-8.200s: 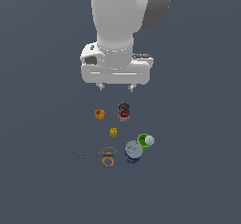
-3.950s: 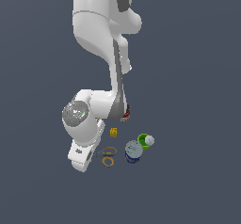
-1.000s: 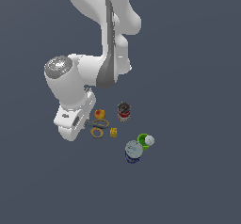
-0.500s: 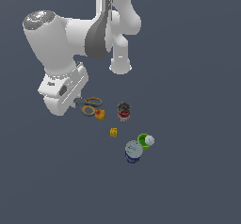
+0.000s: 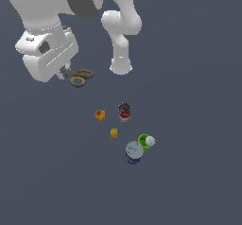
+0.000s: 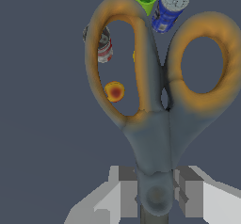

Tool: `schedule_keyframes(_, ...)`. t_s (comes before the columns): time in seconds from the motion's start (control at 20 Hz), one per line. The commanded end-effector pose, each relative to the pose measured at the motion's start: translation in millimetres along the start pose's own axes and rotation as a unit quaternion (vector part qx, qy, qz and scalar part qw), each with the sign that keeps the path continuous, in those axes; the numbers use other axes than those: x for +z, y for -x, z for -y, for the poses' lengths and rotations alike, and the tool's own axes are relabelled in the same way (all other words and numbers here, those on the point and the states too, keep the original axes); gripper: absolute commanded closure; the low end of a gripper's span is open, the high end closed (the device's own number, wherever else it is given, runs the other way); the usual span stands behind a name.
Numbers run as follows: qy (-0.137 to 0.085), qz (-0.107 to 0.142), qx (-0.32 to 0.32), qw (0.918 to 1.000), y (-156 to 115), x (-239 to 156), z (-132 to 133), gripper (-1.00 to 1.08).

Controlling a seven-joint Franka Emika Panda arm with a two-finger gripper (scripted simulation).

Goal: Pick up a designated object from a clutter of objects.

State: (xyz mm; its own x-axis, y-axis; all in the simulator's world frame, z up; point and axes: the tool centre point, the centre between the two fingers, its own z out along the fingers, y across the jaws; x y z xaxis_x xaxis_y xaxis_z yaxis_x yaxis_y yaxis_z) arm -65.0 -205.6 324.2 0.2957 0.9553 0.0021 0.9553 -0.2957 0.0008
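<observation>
Up and away from the red-and-black can [image 5: 124,111], toward the exterior view's left: hanging well clear of the table [image 5: 189,125], clamped in the tool [image 6: 156,190] near the pivot, the scissors [image 5: 77,76]. Tool gripping them firmly at the grey neck, pads [image 6: 124,180] pressing from both sides, ring handles sticking out ahead. Judging by this, the pick itself done, with nothing left but carrying or holding; no sign of slipping in either view.

Looking small and slim: dull grey metal body, two oval ring handles glowing orange-yellow, one ring narrower than the other in the wrist view. Blades hidden inside the tool, so their state impossible to tell.

Sitting undisturbed around the red-and-black can, the rest of the clutter: orange-red lump [image 5: 99,115] just beside it, yellow cube [image 5: 114,133] near it on the viewer's side, blue can [image 5: 133,152] and green cup [image 5: 144,142] further off, those two touching or nearly so.
</observation>
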Motion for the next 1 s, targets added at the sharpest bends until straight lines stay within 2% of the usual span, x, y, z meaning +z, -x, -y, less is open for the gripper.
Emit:
schedule_keyframes(0.0, 0.0, 0.0, 0.0, 1.0, 10.1, -23.7, 11.1, 1.08)
schedule_keyframes(0.5, 0.0, 0.0, 0.0, 1.0, 42.3, -93.4, 40.7, 1.08)
schedule_keyframes(0.95, 0.0, 0.001, 0.001, 1.0, 52.2, -113.9, 48.3, 1.08)
